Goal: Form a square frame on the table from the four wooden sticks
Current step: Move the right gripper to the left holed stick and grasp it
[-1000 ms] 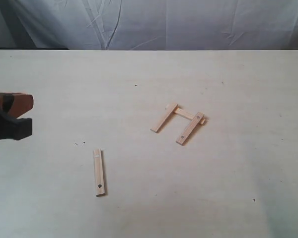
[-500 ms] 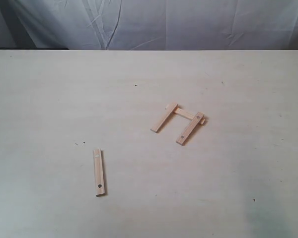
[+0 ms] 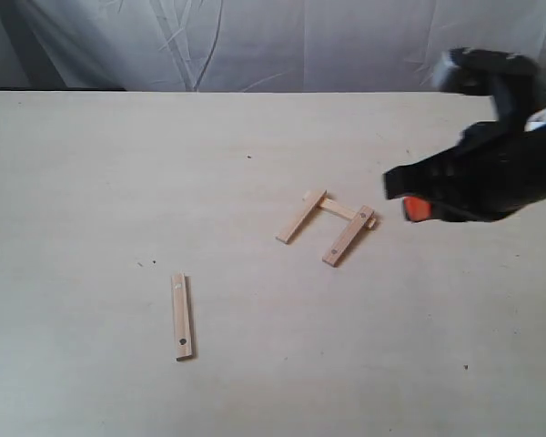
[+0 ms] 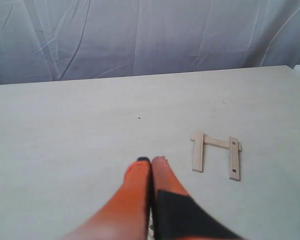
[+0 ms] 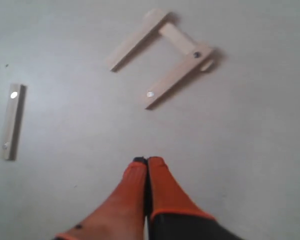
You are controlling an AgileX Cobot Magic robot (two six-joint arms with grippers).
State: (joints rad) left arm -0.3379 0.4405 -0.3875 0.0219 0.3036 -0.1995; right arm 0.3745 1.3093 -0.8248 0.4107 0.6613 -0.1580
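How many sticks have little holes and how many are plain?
Sticks with holes: 2, the loose stick and the U's holed side stick
Plain sticks: 2, the U's plain side stick and the cross stick
Total: 4

My right arm (image 3: pixel 500 168) fills the upper right of the exterior frame, black and blurred, with its orange tip pointing toward the middle. My right gripper (image 5: pixel 145 160) shows at the bottom centre of its wrist view, with the two orange fingers pressed flat against each other. My left gripper (image 4: pixel 150 160) sits at the bottom centre of its own view, fingers likewise closed tip to tip.
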